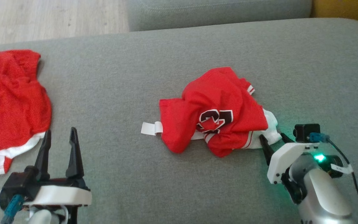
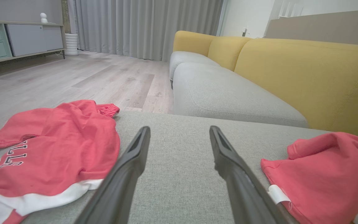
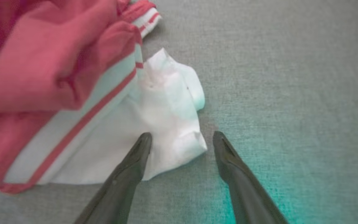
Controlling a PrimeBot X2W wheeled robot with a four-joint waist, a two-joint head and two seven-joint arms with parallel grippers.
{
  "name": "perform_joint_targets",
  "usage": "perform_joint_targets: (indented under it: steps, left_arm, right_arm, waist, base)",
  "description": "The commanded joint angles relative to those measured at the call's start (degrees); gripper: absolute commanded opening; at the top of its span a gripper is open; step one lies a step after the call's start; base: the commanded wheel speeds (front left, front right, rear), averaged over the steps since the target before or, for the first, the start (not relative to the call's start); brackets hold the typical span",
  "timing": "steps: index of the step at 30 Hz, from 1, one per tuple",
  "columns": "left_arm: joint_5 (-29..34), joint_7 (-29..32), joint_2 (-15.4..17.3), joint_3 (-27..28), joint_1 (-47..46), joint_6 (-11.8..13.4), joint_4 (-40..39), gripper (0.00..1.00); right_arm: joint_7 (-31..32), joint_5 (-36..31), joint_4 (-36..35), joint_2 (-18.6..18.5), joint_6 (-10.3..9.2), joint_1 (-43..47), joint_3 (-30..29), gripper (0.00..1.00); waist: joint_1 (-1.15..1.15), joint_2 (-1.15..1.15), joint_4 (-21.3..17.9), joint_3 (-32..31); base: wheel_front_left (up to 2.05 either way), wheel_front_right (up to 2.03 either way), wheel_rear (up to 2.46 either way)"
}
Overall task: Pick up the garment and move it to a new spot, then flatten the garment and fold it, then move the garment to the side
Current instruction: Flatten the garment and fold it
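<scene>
A crumpled red garment point(image 1: 216, 110) with white trim and a dark number lies mid-cushion. In the left wrist view the garment point(image 2: 325, 174) sits at the right. My right gripper point(image 1: 272, 138) is open at its white lower-right corner. In the right wrist view that white corner point(image 3: 169, 124) lies between the open fingers, the right gripper point(image 3: 182, 140) low over the cushion. My left gripper point(image 1: 60, 132) stands open at the lower left, apart from the garment, nothing between its fingers. From its own wrist camera the left gripper point(image 2: 179, 130) points over bare cushion.
A second red garment point(image 1: 8, 102) with white hem lies at the cushion's left edge, also seen as the lettered red cloth point(image 2: 54, 149). The grey cushion point(image 1: 166, 56) spreads between them. A yellow-backed sofa point(image 2: 291, 71) and wood floor point(image 2: 73, 77) lie beyond.
</scene>
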Motion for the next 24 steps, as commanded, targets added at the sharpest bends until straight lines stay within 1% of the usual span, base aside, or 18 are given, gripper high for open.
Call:
perform_joint_targets:
  steps: [1,2,3,6,8,10,13,15,16,18,21,24]
  left_arm:
    - [0.68,-0.22,1.36,1.7,-3.12,-0.39,-1.67,1.0]
    - [0.73,-0.23,1.26,1.53,-3.31,-0.41,-1.57,1.0]
    - [0.74,-0.25,1.07,1.25,-3.57,-0.45,-1.29,1.0]
    - [0.5,-0.45,0.83,1.12,-3.7,-0.7,-0.57,1.0]
    - [0.37,-0.63,0.68,1.08,-3.48,-0.81,-0.07,1.0]
    - [0.21,-0.81,0.55,1.2,-3.14,-0.8,0.15,1.0]
    - [0.12,-0.96,0.4,1.27,-2.49,-0.53,-0.06,1.0]
    - [0.05,-1.04,0.4,1.35,-2.15,-0.39,-0.25,1.0]
    - [0.02,-1.08,0.37,1.37,-2.02,-0.33,-0.4,1.0]
    - [0.0,-1.14,0.32,1.4,-1.87,-0.2,-0.7,1.0]
    - [-0.03,-1.24,0.35,1.44,-1.92,-0.19,-1.03,1.0]
    - [0.0,-1.34,0.39,1.46,-1.96,-0.2,-1.16,1.0]
  right_arm:
    - [0.84,-0.47,0.6,-0.34,0.44,-2.98,1.85,1.0]
    - [1.58,-0.23,2.23,-0.34,0.44,-3.47,2.08,1.0]
    - [2.33,0.86,4.28,-0.34,0.44,-4.16,2.74,0.0]
    - [0.66,2.7,4.17,-0.34,0.44,-4.68,3.38,0.0]
    - [-0.67,4.34,2.08,-0.34,0.44,-4.75,3.4,0.0]
    - [-1.38,5.91,-1.93,-0.34,0.44,-4.89,3.88,0.0]
    - [-0.7,8.46,-11.29,-0.34,0.44,-5.67,5.84,0.0]
    - [0.87,10.81,-18.54,-0.34,0.44,-6.85,8.17,0.0]
    - [1.84,10.79,-21.87,-0.34,0.44,-7.84,9.51,0.0]
    - [3.56,12.33,-27.41,-0.34,0.44,-10.5,12.52,0.0]
    - [5.09,14.12,-32.01,-0.34,0.44,-16.61,17.53,0.0]
    - [4.55,18.47,-33.69,-0.34,0.44,-23.74,21.57,0.0]
  waist:
    - [-0.01,0.0,0.68,0.67]
    - [-0.01,0.0,0.8,0.71]
    - [-0.01,0.0,0.99,0.65]
    - [-0.01,0.0,1.0,0.08]
    - [-0.01,0.0,0.88,-0.71]
    - [-0.01,0.0,0.68,-1.52]
    - [-0.01,0.0,0.32,-2.56]
    - [-0.01,0.0,0.05,-2.96]
    - [-0.01,0.0,-0.06,-3.07]
    - [-0.01,0.0,-0.2,-3.1]
    - [-0.01,0.0,-0.25,-2.99]
    - [-0.01,0.0,-0.14,-3.15]
  base:
    - [0.0,0.0,0.0]
    - [0.0,0.0,0.0]
    - [0.0,0.0,0.0]
    - [0.0,0.0,0.0]
    - [0.0,0.0,0.0]
    - [0.0,0.0,0.0]
    - [0.0,0.0,0.0]
    - [0.0,0.0,0.0]
    - [0.0,0.0,0.0]
    - [0.0,0.0,0.0]
    - [0.0,0.0,0.0]
    - [0.0,0.0,0.0]
